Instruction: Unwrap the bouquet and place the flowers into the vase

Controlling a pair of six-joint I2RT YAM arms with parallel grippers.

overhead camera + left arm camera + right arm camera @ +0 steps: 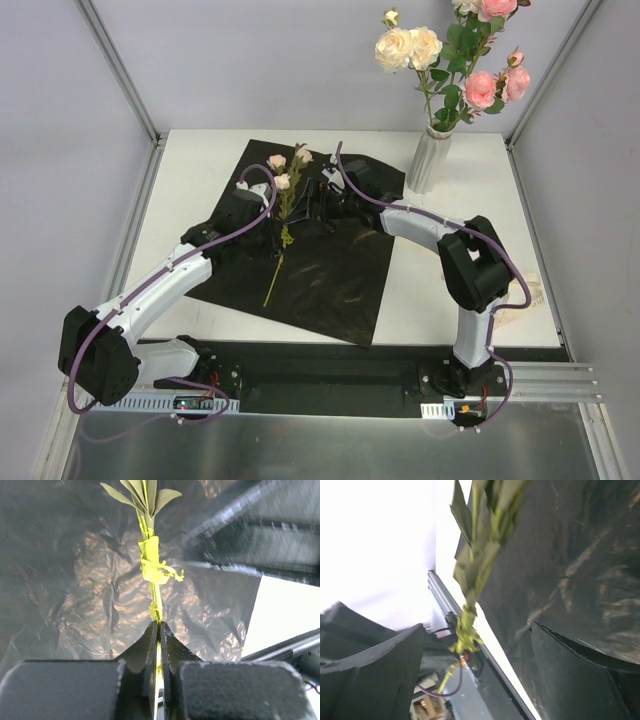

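The bouquet is undone, and its black wrapping sheet (330,270) lies spread flat on the table. One of the flowers (284,195), a thin green stem with small pink and cream blooms, is held up above the sheet. My left gripper (277,234) is shut on this stem (152,562), which runs out from between the fingertips (150,635). My right gripper (316,203) stands open just right of the stem, and the stem (467,630) hangs between its spread fingers (380,670) without touching them. The white ribbed vase (430,160) at the back right holds several pink and cream roses (455,50).
White table (200,170) with metal frame posts at the back corners. A cream ribbon-like heap (530,288) lies on the table to the right of the right arm's elbow. The right arm's blurred gripper (260,535) fills the upper right of the left wrist view.
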